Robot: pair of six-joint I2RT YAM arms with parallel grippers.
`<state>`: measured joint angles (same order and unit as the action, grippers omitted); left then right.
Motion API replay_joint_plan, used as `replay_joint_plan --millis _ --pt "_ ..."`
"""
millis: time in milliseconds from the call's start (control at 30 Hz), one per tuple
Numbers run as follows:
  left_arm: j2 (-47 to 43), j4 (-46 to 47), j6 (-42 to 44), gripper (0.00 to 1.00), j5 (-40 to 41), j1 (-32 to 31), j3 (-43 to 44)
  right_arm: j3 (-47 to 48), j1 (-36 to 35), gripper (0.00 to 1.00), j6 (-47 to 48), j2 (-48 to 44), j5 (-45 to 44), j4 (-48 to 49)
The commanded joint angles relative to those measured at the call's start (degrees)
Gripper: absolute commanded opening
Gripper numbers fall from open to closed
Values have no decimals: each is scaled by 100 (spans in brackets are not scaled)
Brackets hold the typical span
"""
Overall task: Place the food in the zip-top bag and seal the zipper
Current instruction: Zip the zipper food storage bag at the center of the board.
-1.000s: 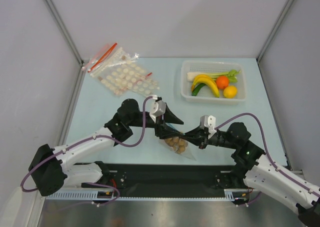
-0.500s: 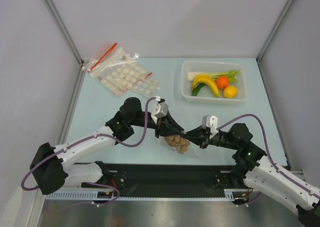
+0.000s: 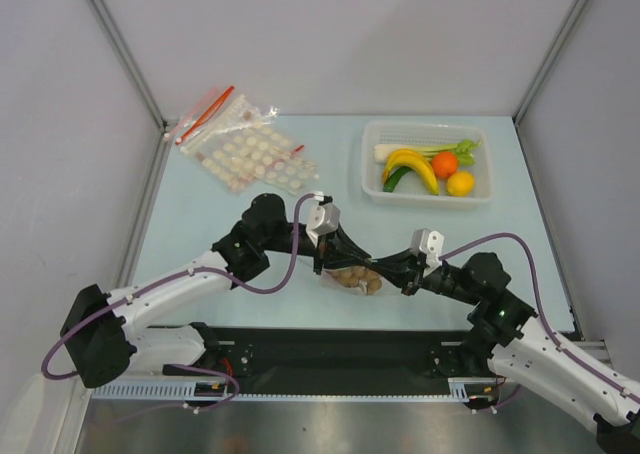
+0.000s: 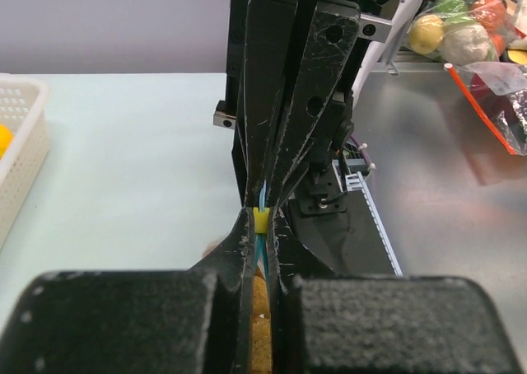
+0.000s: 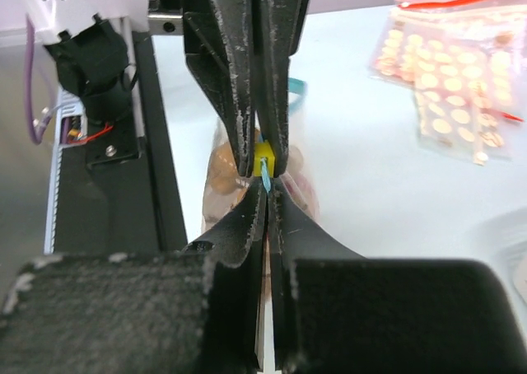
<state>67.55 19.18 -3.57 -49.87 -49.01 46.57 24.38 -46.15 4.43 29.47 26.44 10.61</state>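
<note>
- Pinching the zipper (image 4: 262, 236) from opposite ends, the left gripper (image 3: 348, 261) and right gripper (image 3: 388, 267) are seen clamped tight on it.
- The zip-top bag (image 3: 338, 276), food (image 3: 356, 281) inside, is held between them near the table's (image 3: 200, 224) front edge, with the zipper running left-right.

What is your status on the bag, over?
Left gripper and right gripper both shut on the zipper, tip to tip. Food inside the zip-top bag. Nothing in the way.
</note>
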Motion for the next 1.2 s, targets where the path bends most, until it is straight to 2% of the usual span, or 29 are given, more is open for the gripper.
replay_joint_plan --millis 0,300,467,900,1167 --pt "4 -81 190 0 161 6 256 -100 53 0 -117 -380 -700 336" --pt "56 -309 261 0 557 -3 318 -346 124 0 -258 -1206 -1913 284" --pt "100 -476 313 0 829 -3 379 -364 141 0 -416 -1400 -3318 73" --pt "268 -723 340 0 952 6 529 -531 185 0 -1268 -1972 -6998 -235" --pt "276 -828 340 0 1189 6 555 -496 238 0 -2146 -1981 -8663 -525"
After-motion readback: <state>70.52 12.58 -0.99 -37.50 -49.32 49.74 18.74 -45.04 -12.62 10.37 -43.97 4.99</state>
